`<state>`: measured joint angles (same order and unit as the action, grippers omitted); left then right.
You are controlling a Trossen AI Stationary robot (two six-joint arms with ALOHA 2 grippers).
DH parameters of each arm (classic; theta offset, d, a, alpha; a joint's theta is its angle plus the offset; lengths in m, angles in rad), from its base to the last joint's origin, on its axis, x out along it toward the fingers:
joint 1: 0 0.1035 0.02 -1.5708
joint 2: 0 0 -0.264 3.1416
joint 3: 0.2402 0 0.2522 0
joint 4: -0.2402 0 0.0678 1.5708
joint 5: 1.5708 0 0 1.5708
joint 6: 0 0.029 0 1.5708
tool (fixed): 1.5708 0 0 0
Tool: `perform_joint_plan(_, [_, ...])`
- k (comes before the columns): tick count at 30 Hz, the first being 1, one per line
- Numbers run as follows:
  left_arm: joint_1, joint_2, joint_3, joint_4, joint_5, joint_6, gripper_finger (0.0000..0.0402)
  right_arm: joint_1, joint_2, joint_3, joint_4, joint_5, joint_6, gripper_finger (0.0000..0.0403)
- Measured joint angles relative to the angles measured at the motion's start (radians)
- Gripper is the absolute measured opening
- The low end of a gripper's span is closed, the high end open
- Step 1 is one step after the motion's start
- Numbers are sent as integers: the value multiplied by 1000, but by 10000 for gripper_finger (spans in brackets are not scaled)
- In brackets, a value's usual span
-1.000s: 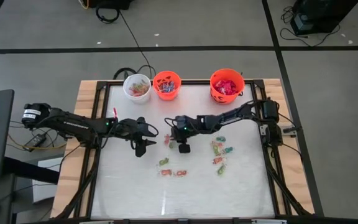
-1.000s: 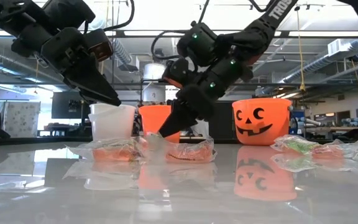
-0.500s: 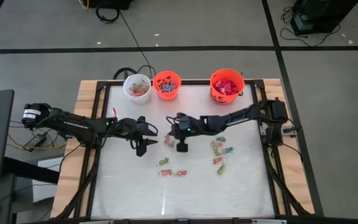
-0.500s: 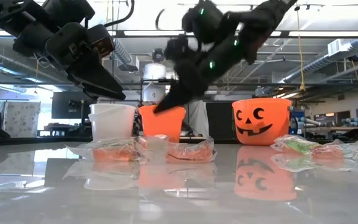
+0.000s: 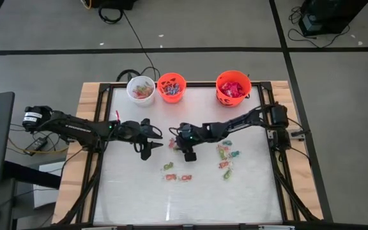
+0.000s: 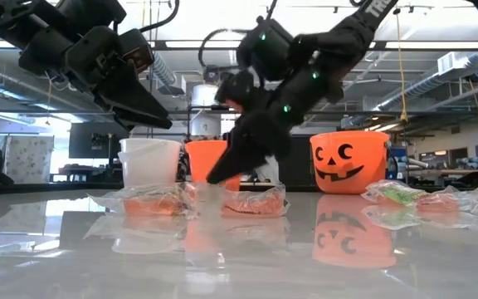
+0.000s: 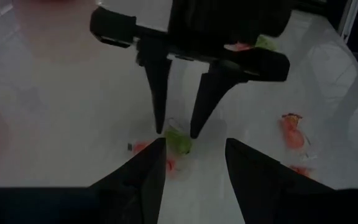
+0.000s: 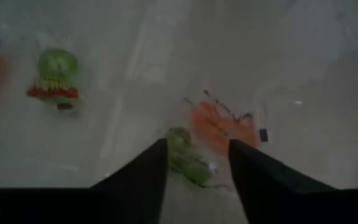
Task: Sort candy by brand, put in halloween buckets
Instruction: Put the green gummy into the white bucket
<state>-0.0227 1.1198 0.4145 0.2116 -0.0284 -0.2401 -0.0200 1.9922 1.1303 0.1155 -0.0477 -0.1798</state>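
Nearest, loose candy (image 5: 176,171) lies on the tabletop (image 5: 235,191). Just beyond it, the right claw (image 7: 178,132) hangs spread over a green piece (image 8: 188,158) beside an orange one (image 8: 219,124), gripping nothing. The left claw (image 5: 147,146) waits open, empty, well above the table, to the left of that green piece. The pickup step seems underway; next, close on it, then carry it to the halloween buckets (image 5: 170,87) at the far edge.

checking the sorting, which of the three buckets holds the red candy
The larger orange bucket, farthest right in the row, is filled with red candy; the white bucket and small orange bucket hold mixed colours.
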Motion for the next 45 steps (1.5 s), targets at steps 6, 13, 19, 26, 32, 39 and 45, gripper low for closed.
perform_joint_plan(6, [0,0,0,1,0,16,173,-1,2,2,-72,-33,23,221])
perform_joint_plan(13, [0,0,0,-8,19,48,173,-9,2,1,-93,2,23,65])
perform_joint_plan(19, [0,0,0,11,19,27,173,-8,-45,1,6,41,46,18])
perform_joint_plan(26, [2,0,0,64,-2,26,173,5,-125,1,105,143,-5,9])
perform_joint_plan(32, [3,0,0,153,-83,74,177,5,-147,1,140,161,-25,8])
perform_joint_plan(39, [3,0,0,186,-152,112,188,5,-147,1,169,186,-45,8])
perform_joint_plan(45, [2,0,0,209,-222,132,179,5,-147,1,211,196,-55,8])
